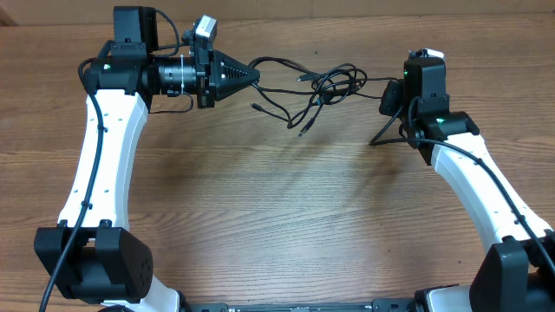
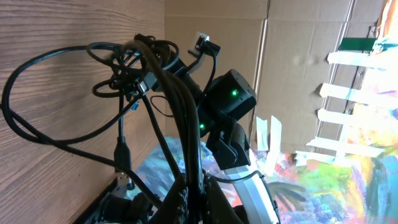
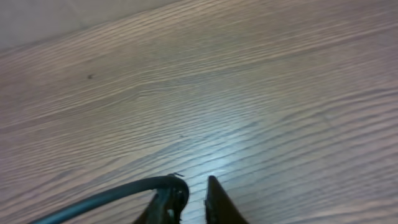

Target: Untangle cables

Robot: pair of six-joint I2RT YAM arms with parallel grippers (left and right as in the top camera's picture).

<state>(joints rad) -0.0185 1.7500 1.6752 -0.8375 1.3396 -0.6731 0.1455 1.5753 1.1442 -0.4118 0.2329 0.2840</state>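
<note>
1. Fingers first: my left fingers (image 1: 243,76) are pressed together and pinch the left end of the cables (image 1: 325,85). The cords fan out from the tips.
2. My right fingers (image 3: 217,202) point down at the surface (image 1: 286,208), with only a thin gap between the tips. One black cord curves against the outer side of one tip. I cannot tell whether it is gripped.
3. The tangle stretches left to right between my two arms. It starts at my left fingers and ends just beside my right ones, and the densest knot looks somewhat nearer my right arm.
4. Two or three loose plug ends trail from the knot toward my side.
5. The far edge of the surface runs close behind the tangle. Broad bare wood on my side probably gives the best room for pulling strands apart.
</note>
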